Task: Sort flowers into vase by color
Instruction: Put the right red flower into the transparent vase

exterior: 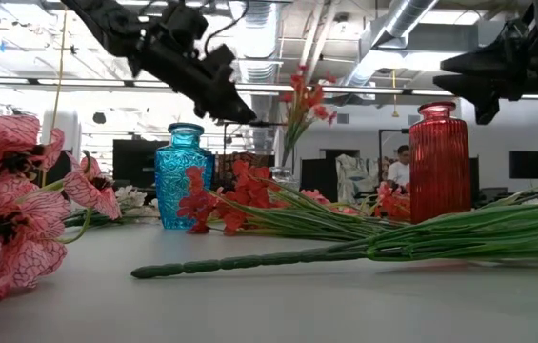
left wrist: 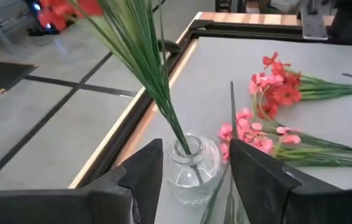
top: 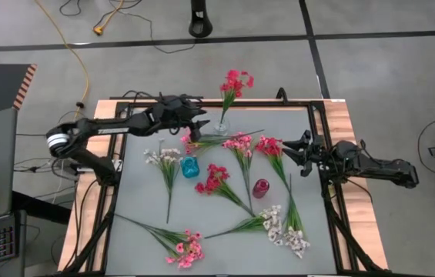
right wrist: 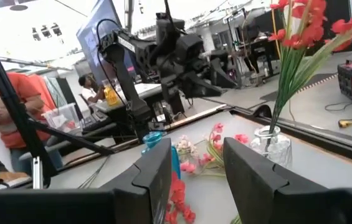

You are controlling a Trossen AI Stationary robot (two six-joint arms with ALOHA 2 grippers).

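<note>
High view: we count three vases on the grey table. A clear vase stands at the far edge, a blue vase near the middle and a red vase to its right. One red sprig stands in the clear vase. We count eight sprigs lying loose: one pink beside the clear vase, one white left of the blue vase, a pink one and a red one further right, one red between the blue and red vases, two white near the right edge, and one pink at the near edge.

The left gripper hovers to the left of the clear vase, fingers parted short of the stem, gripping nothing. The right gripper waits at the table's right side, fingers apart and empty.
</note>
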